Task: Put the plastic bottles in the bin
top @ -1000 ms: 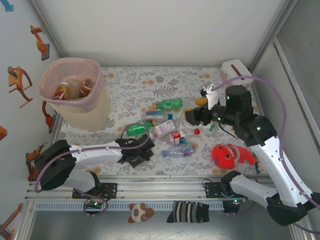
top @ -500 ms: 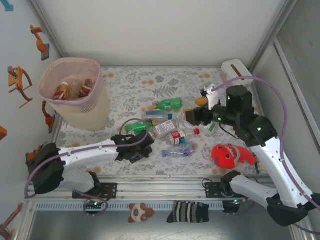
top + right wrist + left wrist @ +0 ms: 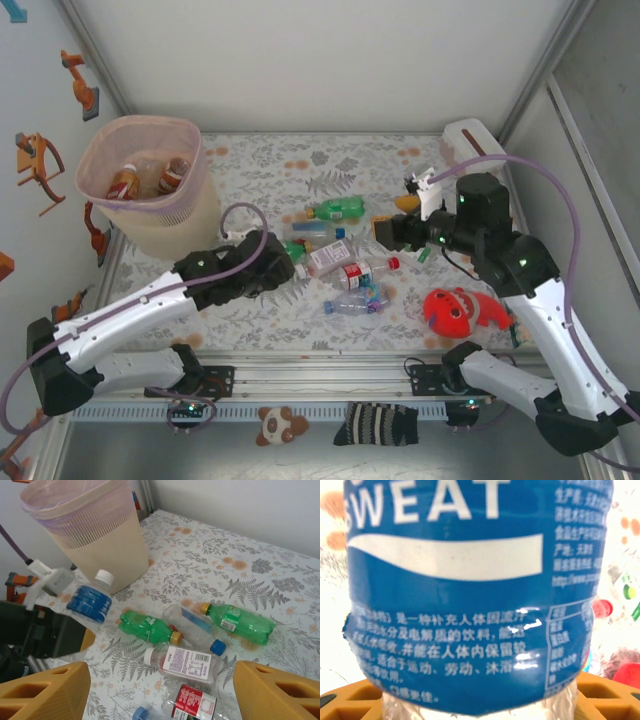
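My left gripper (image 3: 272, 268) is shut on a clear plastic bottle with a blue label (image 3: 470, 605) and a white cap. The bottle (image 3: 91, 602) hangs above the table, and the yellow fingers (image 3: 350, 700) press its sides. My right gripper (image 3: 160, 690) hovers open over a cluster of lying bottles. In that cluster are two green ones (image 3: 240, 622) (image 3: 147, 626), a clear blue-capped one (image 3: 195, 625), a white-labelled one (image 3: 185, 661) and a red-labelled one (image 3: 362, 272). The pale-pink bin (image 3: 185, 225) stands at the back left with bottles (image 3: 125, 182) inside.
A red round toy (image 3: 455, 310) lies at the front right, beside the right arm. A white-pink slotted box (image 3: 470, 140) sits at the back right corner. Orange clamps (image 3: 38, 165) hang on the left wall. A sock (image 3: 375, 425) and a small teddy (image 3: 272, 425) lie below the front rail.
The left gripper has closed further on the blue-labelled bottle and moved away from the front edge, towards the back, with its arm rising. The right arm has barely moved.
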Robot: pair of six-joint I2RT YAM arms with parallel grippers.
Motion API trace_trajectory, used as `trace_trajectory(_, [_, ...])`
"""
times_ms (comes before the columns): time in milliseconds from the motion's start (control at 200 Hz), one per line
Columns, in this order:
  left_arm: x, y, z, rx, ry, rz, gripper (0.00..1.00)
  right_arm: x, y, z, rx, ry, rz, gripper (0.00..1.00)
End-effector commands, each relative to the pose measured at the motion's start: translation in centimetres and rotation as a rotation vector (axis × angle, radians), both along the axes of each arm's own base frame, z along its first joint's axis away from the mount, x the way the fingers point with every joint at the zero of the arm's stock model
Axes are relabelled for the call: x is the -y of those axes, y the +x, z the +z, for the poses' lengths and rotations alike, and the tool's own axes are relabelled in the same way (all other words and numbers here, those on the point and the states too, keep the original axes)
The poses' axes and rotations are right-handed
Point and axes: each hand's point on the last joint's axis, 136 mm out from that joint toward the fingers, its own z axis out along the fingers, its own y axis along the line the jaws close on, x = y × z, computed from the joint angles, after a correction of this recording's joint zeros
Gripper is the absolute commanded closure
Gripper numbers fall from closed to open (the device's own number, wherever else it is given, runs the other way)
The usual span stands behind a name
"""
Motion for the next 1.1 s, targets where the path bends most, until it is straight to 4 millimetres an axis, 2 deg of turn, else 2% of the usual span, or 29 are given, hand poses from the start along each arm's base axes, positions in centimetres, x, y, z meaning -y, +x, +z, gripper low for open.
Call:
trace_trajectory(0, [-1.8,0.7,2.2,0.059,0.078,-0.047,0.45,0.4,-0.1,1.2,0.036,-0.004,-0.015,0.26])
trace_trajectory(411, [-4.1,6.5,11.7,0.202,-0.024,-0.024,0.49,0.1,0.7,1.8,0.037,0.007,-0.025,0.26])
trace_trajectory(621, [-6.2,10.2,16.0,0.280,-0.091,0.049,0.52,0.0,1.0,1.9,0.036,0.017,-0.037,0.26])
trace_trajectory(751, [-8.8,12.5,18.7,0.339,-0.145,0.138,0.54,-0.1,1.0,2.1,0.036,0.023,-0.036,0.26])
trace_trajectory(861, [-11.3,14.4,20.1,0.370,-0.224,0.228,0.55,0.0,1.1,2.1,0.041,0.022,-0.042,0.26])
trace_trajectory(1092, [-17.2,18.8,20.8,0.385,-0.405,0.473,0.59,0.0,1.3,2.2,0.047,0.025,-0.047,0.26])
